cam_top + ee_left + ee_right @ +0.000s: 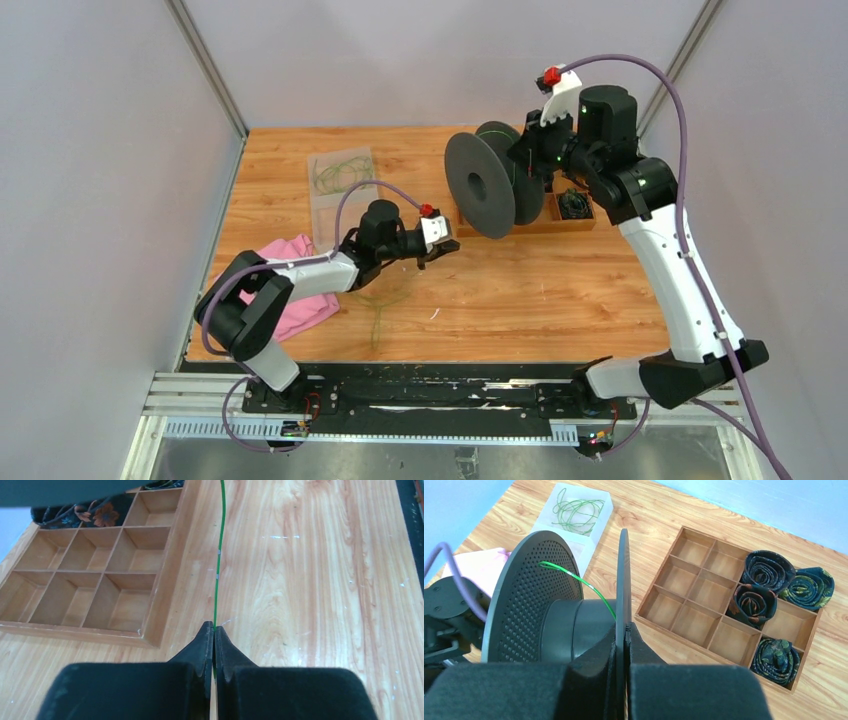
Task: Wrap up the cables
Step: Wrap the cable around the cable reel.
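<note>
A thin green cable [218, 560] runs straight across the table into my left gripper [214, 628], which is shut on it. From above, that gripper [446, 250] hovers just left of the big black spool [485, 185]. My right gripper [625, 630] is shut on the spool's near flange [622, 580], holding the spool upright. A short length of the cable [589, 587] crosses from the perforated far flange [526, 595] to the hub. More cable [383, 310] trails on the table below the left arm.
A clear box [340, 178] holding coiled green cables lies at the back left. A pink cloth [295, 285] sits under the left arm. A wooden compartment tray [704, 597] with rolled dark ties [769, 570] stands right of the spool.
</note>
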Tool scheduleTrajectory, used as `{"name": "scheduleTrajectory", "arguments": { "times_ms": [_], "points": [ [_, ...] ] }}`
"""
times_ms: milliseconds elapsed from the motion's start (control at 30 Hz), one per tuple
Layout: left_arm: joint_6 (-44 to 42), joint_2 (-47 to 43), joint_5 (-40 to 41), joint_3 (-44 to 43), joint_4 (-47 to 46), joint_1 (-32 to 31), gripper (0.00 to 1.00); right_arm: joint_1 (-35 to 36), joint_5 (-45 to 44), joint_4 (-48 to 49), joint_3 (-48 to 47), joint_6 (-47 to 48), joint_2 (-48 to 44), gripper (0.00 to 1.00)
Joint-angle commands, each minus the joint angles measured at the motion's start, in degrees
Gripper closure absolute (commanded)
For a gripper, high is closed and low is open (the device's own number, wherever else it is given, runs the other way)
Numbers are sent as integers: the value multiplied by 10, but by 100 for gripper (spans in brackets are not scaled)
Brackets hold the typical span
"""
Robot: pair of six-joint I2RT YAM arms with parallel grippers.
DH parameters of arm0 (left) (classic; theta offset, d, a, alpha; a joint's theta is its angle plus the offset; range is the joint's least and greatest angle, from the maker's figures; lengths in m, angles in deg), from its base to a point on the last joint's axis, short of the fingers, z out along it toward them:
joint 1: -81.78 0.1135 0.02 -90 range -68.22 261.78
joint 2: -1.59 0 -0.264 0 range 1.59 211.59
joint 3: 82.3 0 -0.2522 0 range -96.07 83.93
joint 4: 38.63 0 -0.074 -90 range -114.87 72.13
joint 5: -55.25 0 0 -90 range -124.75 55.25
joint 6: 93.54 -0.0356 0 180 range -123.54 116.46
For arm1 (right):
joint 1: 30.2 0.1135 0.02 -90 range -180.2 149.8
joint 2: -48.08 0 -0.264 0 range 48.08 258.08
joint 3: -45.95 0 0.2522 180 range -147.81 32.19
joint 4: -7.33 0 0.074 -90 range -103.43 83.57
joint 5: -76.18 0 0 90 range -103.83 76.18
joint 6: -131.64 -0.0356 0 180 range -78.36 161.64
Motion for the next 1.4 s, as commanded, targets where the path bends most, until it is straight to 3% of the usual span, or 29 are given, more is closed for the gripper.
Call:
{"name": "scheduleTrajectory", "arguments": {
  "times_ms": [0,300,500,800,1367],
  "points": [
    [-35,-36,3,7,59,-21,100,-11,-50,42,-22,-24,6,99],
    [-75,-84,-4,-29,198,-110,100,-10,-150,83,5,-53,33,99],
    [12,-83,-20,-112,273,-135,100,-6,-214,134,70,-20,40,99],
    [73,-77,-44,-253,425,-137,100,17,-277,222,184,34,14,99],
    [158,-84,-56,-376,494,-114,100,35,-294,304,330,96,-35,99]
  ]
}}
